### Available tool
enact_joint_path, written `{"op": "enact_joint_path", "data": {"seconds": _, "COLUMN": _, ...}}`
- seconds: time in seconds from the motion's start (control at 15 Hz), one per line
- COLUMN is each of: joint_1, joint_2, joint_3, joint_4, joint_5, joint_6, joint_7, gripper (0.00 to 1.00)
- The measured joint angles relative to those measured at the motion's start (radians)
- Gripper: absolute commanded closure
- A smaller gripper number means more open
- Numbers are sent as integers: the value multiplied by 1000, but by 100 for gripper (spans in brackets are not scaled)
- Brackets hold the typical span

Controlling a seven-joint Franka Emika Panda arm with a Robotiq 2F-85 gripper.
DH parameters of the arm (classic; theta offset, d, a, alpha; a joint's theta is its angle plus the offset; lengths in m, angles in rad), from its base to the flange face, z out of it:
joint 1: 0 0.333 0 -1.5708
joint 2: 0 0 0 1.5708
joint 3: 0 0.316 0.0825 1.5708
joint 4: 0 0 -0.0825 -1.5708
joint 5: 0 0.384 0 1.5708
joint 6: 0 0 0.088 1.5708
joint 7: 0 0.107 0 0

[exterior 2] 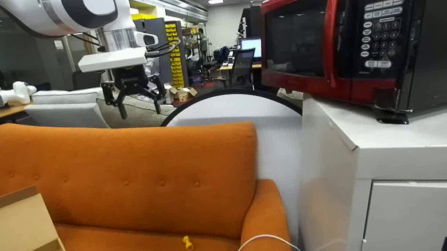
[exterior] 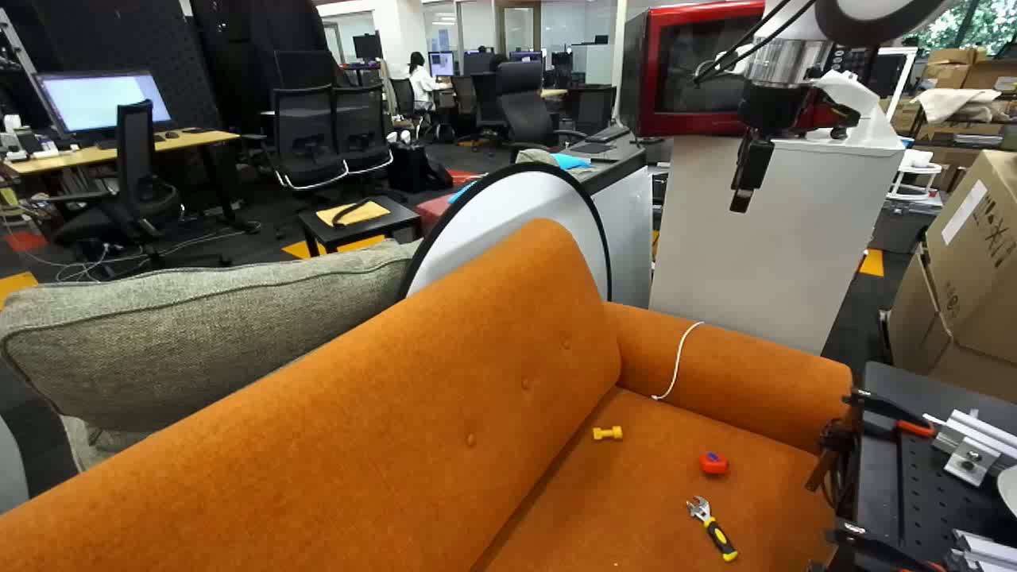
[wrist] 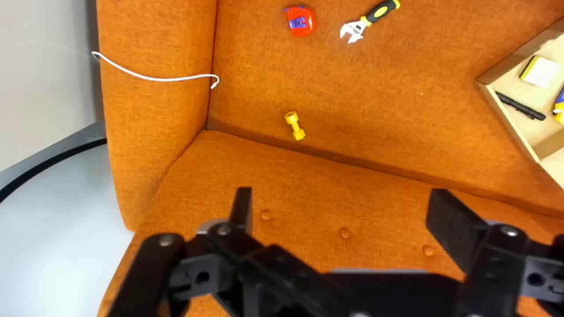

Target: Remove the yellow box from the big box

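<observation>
You have the whole removal ahead of you, as far as these views tell. Your gripper [exterior 2: 140,111] hangs high above the sofa [exterior 2: 131,167], its fingers spread wide with nothing between them. The big box [exterior 2: 11,231] stands with its lid raised, toward eight o'clock from the gripper in an exterior view and toward two o'clock in the wrist view, well apart from the fingertips.

Inside it, in the wrist view, you have a black pen [wrist: 521,106], a white-and-yellow block [wrist: 541,71] at one o'clock from the pen, and a yellow-and-blue item [wrist: 559,110] at three o'clock from it, cut off at the edge. The block looks the likeliest yellow box, but you cannot settle that from here; both candidates lie inside, so nothing of the task looks done.

The yellow dumbbell-shaped piece [wrist: 294,126] lies on the sofa, toward eleven o'clock from the fingertips; it is no box, so don't count it as your target taken out. What remains for you: carry the fingers over to the big box, lower them, close on the chosen item, lift it clear of the walls and set it down outside
</observation>
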Motion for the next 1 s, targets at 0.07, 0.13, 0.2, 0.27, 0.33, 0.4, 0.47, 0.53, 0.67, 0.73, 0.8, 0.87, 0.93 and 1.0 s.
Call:
{"op": "enact_joint_path", "data": {"seconds": 0.07, "joint_1": 0, "joint_2": 0, "joint_3": 0, "joint_4": 0, "joint_5": 0, "joint_6": 0, "joint_7": 0, "gripper": 0}}
{"op": "enact_joint_path", "data": {"seconds": 0.13, "joint_1": 0, "joint_2": 0, "joint_3": 0, "joint_4": 0, "joint_5": 0, "joint_6": 0, "joint_7": 0, "gripper": 0}}
{"op": "enact_joint_path", "data": {"seconds": 0.2, "joint_1": 0, "joint_2": 0, "joint_3": 0, "joint_4": 0, "joint_5": 0, "joint_6": 0, "joint_7": 0, "gripper": 0}}
{"op": "enact_joint_path", "data": {"seconds": 0.27, "joint_1": 0, "joint_2": 0, "joint_3": 0, "joint_4": 0, "joint_5": 0, "joint_6": 0, "joint_7": 0, "gripper": 0}}
{"op": "enact_joint_path", "data": {"seconds": 0.33, "joint_1": 0, "joint_2": 0, "joint_3": 0, "joint_4": 0, "joint_5": 0, "joint_6": 0, "joint_7": 0, "gripper": 0}}
{"op": "enact_joint_path", "data": {"seconds": 0.4, "joint_1": 0, "joint_2": 0, "joint_3": 0, "joint_4": 0, "joint_5": 0, "joint_6": 0, "joint_7": 0, "gripper": 0}}
{"op": "enact_joint_path", "data": {"seconds": 0.47, "joint_1": 0, "joint_2": 0, "joint_3": 0, "joint_4": 0, "joint_5": 0, "joint_6": 0, "joint_7": 0, "gripper": 0}}
{"op": "enact_joint_path", "data": {"seconds": 0.53, "joint_1": 0, "joint_2": 0, "joint_3": 0, "joint_4": 0, "joint_5": 0, "joint_6": 0, "joint_7": 0, "gripper": 0}}
{"op": "enact_joint_path", "data": {"seconds": 0.67, "joint_1": 0, "joint_2": 0, "joint_3": 1, "joint_4": 0, "joint_5": 0, "joint_6": 0, "joint_7": 0, "gripper": 0}}
{"op": "enact_joint_path", "data": {"seconds": 0.73, "joint_1": 0, "joint_2": 0, "joint_3": 3, "joint_4": 0, "joint_5": 1, "joint_6": 0, "joint_7": 0, "gripper": 0}}
{"op": "enact_joint_path", "data": {"seconds": 0.8, "joint_1": 1, "joint_2": 0, "joint_3": 7, "joint_4": 0, "joint_5": 1, "joint_6": 0, "joint_7": 0, "gripper": 0}}
{"op": "enact_joint_path", "data": {"seconds": 0.87, "joint_1": 7, "joint_2": 1, "joint_3": 14, "joint_4": 0, "joint_5": 5, "joint_6": 0, "joint_7": -1, "gripper": 0}}
{"op": "enact_joint_path", "data": {"seconds": 0.93, "joint_1": 17, "joint_2": 1, "joint_3": 25, "joint_4": 0, "joint_5": 6, "joint_6": 1, "joint_7": -2, "gripper": 0}}
{"op": "enact_joint_path", "data": {"seconds": 1.0, "joint_1": 31, "joint_2": 3, "joint_3": 38, "joint_4": 0, "joint_5": 8, "joint_6": 6, "joint_7": -1, "gripper": 0}}
